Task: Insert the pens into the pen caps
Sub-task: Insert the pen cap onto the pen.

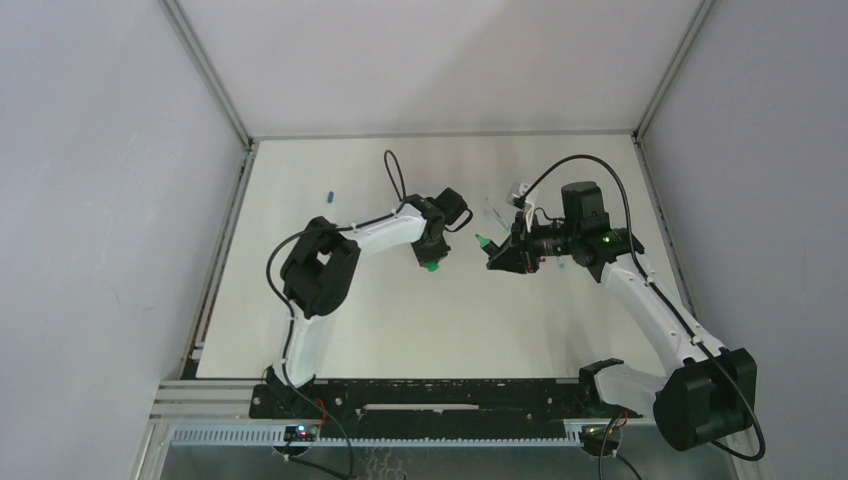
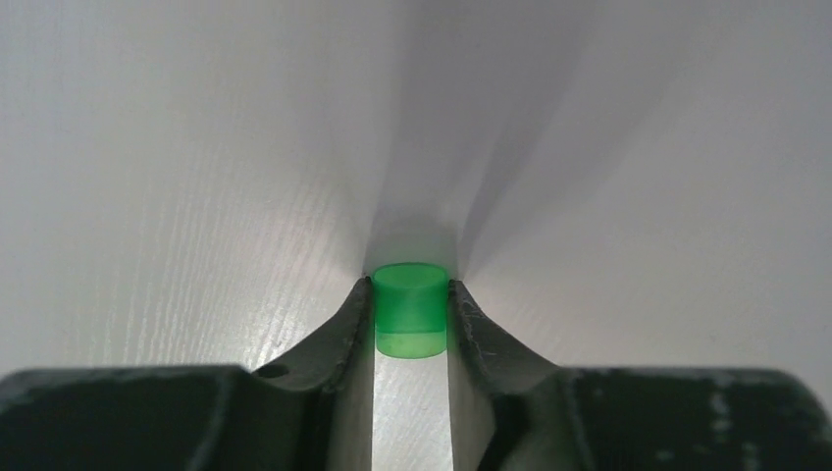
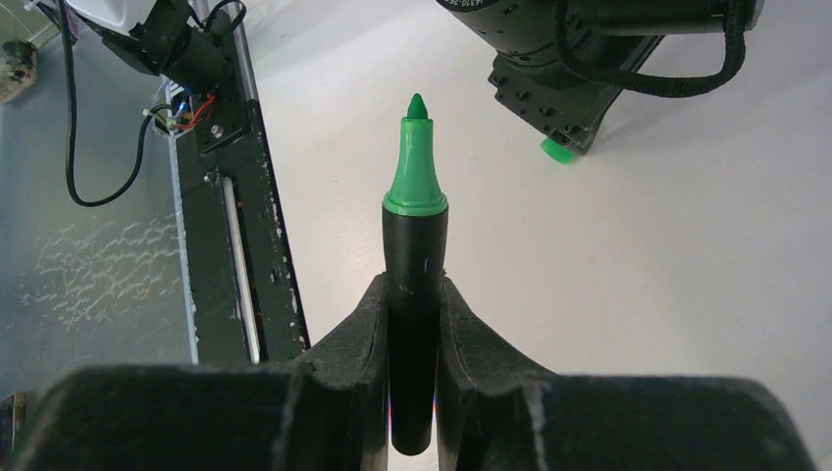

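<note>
The right gripper pinches a black marker between its fingers, the green tip jutting well beyond them. The left gripper squeezes a short translucent green cap at its fingertips, close to the white table. Farther back lies a blue cap.

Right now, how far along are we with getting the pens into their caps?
No capped pen shows yet. In hand: the right gripper grips the black marker, its green tip bare, and the left gripper pinches the green cap on the table, the two apart. Left: join this pair, then the blue cap lying alone and the loose pens beyond the right gripper.
</note>
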You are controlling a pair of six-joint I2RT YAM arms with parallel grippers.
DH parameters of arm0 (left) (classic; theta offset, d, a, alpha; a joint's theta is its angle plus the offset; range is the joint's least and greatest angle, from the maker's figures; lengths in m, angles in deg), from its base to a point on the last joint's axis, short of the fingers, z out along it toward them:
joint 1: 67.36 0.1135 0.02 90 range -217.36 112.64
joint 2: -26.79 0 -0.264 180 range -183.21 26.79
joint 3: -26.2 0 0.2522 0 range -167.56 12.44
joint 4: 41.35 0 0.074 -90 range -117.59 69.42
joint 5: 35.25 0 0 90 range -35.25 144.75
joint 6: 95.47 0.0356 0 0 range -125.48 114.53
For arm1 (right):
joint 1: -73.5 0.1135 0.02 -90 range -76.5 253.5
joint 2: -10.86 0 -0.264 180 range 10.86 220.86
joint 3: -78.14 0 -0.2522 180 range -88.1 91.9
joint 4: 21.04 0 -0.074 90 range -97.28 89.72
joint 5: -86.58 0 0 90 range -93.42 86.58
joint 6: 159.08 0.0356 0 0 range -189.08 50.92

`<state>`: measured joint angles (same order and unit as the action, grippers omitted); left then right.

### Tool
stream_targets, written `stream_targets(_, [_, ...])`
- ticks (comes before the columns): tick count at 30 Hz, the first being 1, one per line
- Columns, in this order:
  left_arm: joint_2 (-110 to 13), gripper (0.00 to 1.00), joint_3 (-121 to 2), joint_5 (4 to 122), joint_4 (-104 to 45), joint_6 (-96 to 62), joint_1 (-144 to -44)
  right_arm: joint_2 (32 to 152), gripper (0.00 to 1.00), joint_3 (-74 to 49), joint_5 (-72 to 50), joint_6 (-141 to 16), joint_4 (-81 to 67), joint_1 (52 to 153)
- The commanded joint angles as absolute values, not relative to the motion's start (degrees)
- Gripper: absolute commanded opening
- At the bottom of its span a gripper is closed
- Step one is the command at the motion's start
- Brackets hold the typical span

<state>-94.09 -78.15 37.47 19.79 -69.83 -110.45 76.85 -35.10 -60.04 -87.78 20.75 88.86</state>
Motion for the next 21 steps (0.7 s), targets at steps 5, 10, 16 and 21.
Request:
stream_targets(5, [-95.0,0.13,-78.2,39.1,20.9,-69.2,-110.1,75.4,0.0,-32.9,-61.4,-86.8,19.8,88.6])
stream_targets(10, [-87.1,0.1,-73.4,37.8,18.6,-69.2,-110.2,75.4,0.0,-33.1,-62.8,-86.9,19.9,88.6])
stream_targets(16, [-74.1,0.08,-63.6,37.1,13.1,-69.3,-110.5,75.2,0.0,-34.1,-65.8,-86.2,18.7,88.6])
stream_targets(21, [-64.0,0.07,-51.8,40.4,3.5,-69.6,-110.7,75.9,0.0,-35.3,-69.3,-84.7,17.2,88.8])
